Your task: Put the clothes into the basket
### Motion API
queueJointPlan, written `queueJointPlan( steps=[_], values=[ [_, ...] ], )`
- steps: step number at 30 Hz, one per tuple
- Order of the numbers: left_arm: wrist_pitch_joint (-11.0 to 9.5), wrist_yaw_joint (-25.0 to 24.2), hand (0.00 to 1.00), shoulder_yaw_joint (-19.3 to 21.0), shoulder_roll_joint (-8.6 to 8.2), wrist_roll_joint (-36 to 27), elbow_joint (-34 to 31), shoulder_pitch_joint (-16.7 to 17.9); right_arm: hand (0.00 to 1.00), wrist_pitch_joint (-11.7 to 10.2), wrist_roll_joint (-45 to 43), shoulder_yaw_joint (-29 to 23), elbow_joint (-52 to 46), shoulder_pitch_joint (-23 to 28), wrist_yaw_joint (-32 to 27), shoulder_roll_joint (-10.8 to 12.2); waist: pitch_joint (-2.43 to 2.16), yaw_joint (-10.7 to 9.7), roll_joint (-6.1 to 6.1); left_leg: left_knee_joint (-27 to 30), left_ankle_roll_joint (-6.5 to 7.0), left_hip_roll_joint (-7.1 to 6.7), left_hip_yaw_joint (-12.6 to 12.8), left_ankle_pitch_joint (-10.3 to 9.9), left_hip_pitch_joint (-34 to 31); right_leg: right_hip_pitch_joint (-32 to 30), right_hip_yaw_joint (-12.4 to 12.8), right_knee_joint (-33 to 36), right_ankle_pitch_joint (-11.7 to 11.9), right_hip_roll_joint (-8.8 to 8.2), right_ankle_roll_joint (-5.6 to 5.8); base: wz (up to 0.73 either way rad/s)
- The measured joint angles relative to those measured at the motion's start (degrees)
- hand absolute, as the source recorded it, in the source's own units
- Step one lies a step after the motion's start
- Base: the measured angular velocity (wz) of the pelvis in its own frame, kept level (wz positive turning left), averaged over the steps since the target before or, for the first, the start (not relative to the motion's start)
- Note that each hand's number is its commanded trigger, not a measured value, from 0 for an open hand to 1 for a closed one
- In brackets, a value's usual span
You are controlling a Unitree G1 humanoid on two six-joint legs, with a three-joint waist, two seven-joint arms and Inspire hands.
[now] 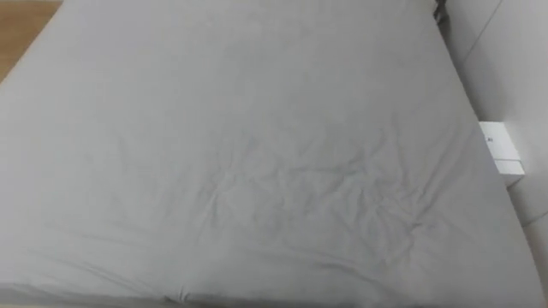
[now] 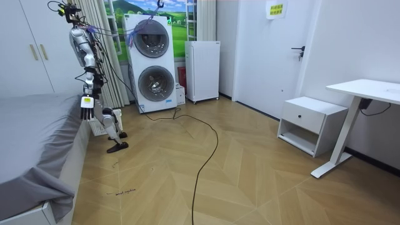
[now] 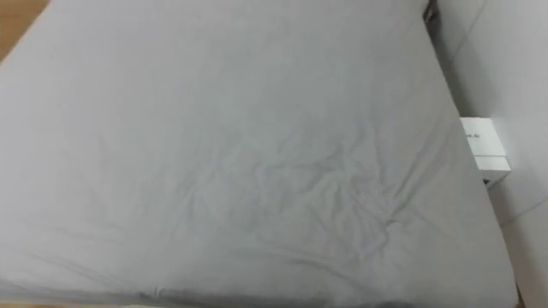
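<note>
While I lean over the wide bed with its wrinkled grey sheet (image 1: 257,154), my left hand (image 2: 87,111) hangs low, just beside the mattress edge. I judge it to be the left from how my body faces the bed. It is spread open. Which way the clothes and the basket lie from that hand I cannot tell, nor their long axis or number, so I judge the step in hand to be finding them, not reaching. The sheet lies just ahead of the hand. Counted: one bed; one small white box (image 1: 501,150) off its right edge by the wall; and well behind the hand, across the wooden floor, one stack of two white front-loading washing machines (image 2: 153,62), one white cabinet (image 2: 202,70), one white bedside table with a drawer (image 2: 309,122) and one white desk (image 2: 369,90).
</note>
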Motion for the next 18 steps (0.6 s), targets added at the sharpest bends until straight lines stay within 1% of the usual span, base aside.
queueJointPlan(
  steps=[1,4,9,12,15,16,18],
  values=[
    [-0.03,0.24,0.00,-0.02,-0.02,0.08,0.40,-0.24,0.00,0.10,-0.71,1.19,-0.06,0.49,0.04,0.00,0.05,0.59,-0.08,-0.01,0.00,0.00,0.00,0.00,0.51,0.24,0.03,0.00,0.00,0.00,0.00,0.00],
    [-0.07,0.79,0.00,-0.02,-0.18,0.10,1.38,-0.98,0.00,0.42,-1.09,3.31,-0.07,1.12,0.01,0.10,0.17,1.48,-0.21,-0.02,0.00,-0.02,0.00,0.00,0.73,0.47,0.06,-0.01,0.00,0.00,0.00,0.00],
    [-0.10,1.32,0.00,-0.43,-0.27,0.46,1.42,-1.32,0.00,0.51,-1.09,3.34,-0.04,0.97,-0.02,0.21,0.31,1.48,-0.16,-0.07,0.00,-0.02,0.00,-0.02,0.68,0.73,-0.02,-0.02,-0.01,0.01,0.02,0.00],
    [-0.37,2.07,0.00,-1.42,-0.25,0.53,1.37,-1.35,0.00,0.50,-0.96,3.34,-0.05,0.96,0.04,0.21,0.43,0.89,0.09,-0.34,0.01,-0.02,0.00,-0.08,0.39,0.42,-0.14,-0.03,-0.06,0.02,0.10,0.01],
    [-0.37,2.50,0.00,-1.97,-0.12,0.53,1.38,-1.78,0.00,0.46,-0.99,3.25,-0.16,0.94,0.10,0.20,0.36,0.66,0.20,-0.17,0.01,-0.02,0.05,-0.07,-0.37,-0.30,0.00,-0.02,-0.06,0.03,0.10,-0.02],
    [-0.37,2.60,0.00,-2.00,-0.14,0.52,1.38,-1.63,0.00,0.39,-0.91,3.17,-0.07,1.09,0.10,0.18,0.23,0.62,0.27,-0.15,0.01,-0.01,0.14,-0.07,-0.31,-0.29,0.05,-0.01,-0.06,0.03,0.10,-0.03],
    [-0.37,2.66,0.00,-2.23,-0.14,0.52,1.38,-1.56,0.00,0.31,-0.90,3.17,-0.07,1.08,0.10,0.17,0.15,0.59,0.33,-0.13,0.02,-0.01,0.21,-0.07,-0.28,-0.29,0.08,-0.01,-0.06,0.03,0.10,0.00]
  ],
)
